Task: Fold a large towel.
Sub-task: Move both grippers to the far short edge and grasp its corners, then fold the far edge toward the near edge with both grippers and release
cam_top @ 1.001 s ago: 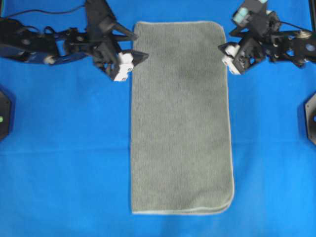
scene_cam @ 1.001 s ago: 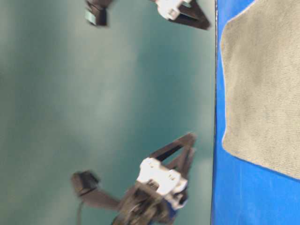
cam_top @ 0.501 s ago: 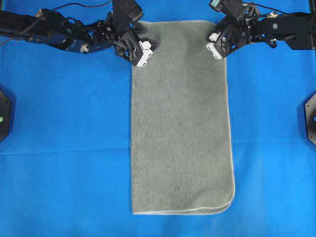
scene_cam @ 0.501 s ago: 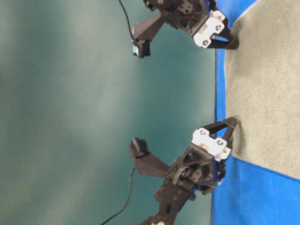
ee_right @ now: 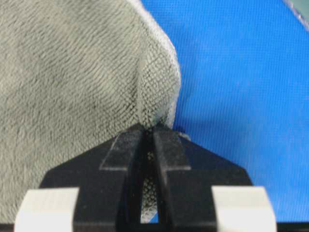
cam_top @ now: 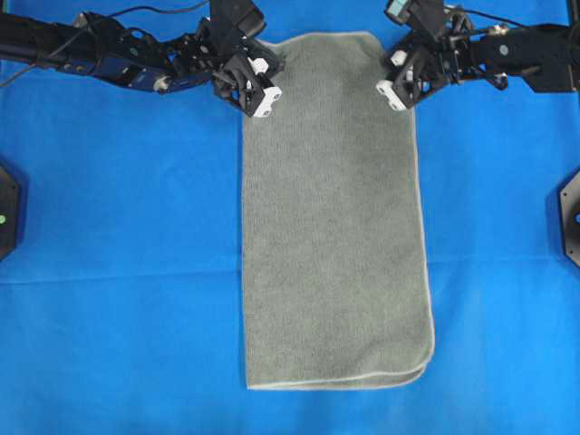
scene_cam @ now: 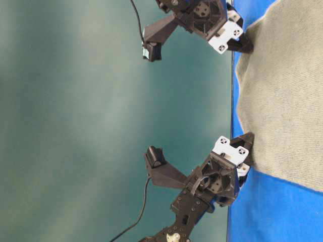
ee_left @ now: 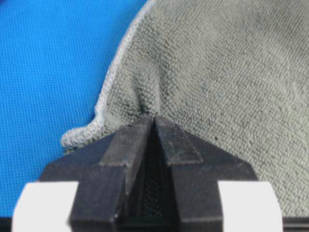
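A large rectangular grey-green terry towel (cam_top: 333,217) with a pale stitched hem is being spread flat on the bright blue cloth-covered worktop (cam_top: 118,272), its long axis running from the far edge toward the near edge, the rounded short ends facing far and near. The far-left corner is being pinched by the closed left pincer (ee_left: 154,121), the fabric puckering between its black fingers. The far-right corner is being clamped likewise by the closed right pincer (ee_right: 146,129).

Blue cloth surface (cam_top: 118,272); teal backdrop (scene_cam: 75,111); black mounts (cam_top: 569,216), perhaps, at edges.
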You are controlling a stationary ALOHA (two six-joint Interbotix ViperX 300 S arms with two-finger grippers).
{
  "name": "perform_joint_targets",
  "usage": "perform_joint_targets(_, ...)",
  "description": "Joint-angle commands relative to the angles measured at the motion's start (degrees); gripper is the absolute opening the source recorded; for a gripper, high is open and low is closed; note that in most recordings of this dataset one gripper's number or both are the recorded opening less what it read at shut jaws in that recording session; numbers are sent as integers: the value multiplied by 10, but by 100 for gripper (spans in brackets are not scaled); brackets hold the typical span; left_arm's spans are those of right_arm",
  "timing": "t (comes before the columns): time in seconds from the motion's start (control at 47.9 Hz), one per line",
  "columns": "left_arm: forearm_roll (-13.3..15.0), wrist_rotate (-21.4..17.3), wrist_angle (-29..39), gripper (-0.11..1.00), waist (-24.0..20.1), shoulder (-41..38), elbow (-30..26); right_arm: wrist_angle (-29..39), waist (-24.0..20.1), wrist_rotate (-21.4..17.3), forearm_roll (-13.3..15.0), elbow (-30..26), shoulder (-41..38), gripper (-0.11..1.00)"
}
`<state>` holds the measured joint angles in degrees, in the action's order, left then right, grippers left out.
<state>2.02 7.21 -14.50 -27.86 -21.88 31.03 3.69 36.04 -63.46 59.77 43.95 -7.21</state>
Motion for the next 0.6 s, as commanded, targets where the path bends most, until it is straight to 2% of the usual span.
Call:
perform_joint_targets(0.0, -1, -10, 23, 2, -12, 35, -5, 23, 4, 0, 0, 3, 33, 5)
perform_joint_targets(0.229, -1, -69, 61, 2, -43, 121, -28, 105, 16, 4, 3, -3, 117, 5)
perform_joint_targets(0.417, -1, -109, 84, 2, -67, 140, -61, 110, 37, 4, 6, -11, 154, 5)
perform_joint_targets(0.584, -1, -120, 109, 2, -54, 144, -69, 110, 28, 0, 3, -1, 189, 5)
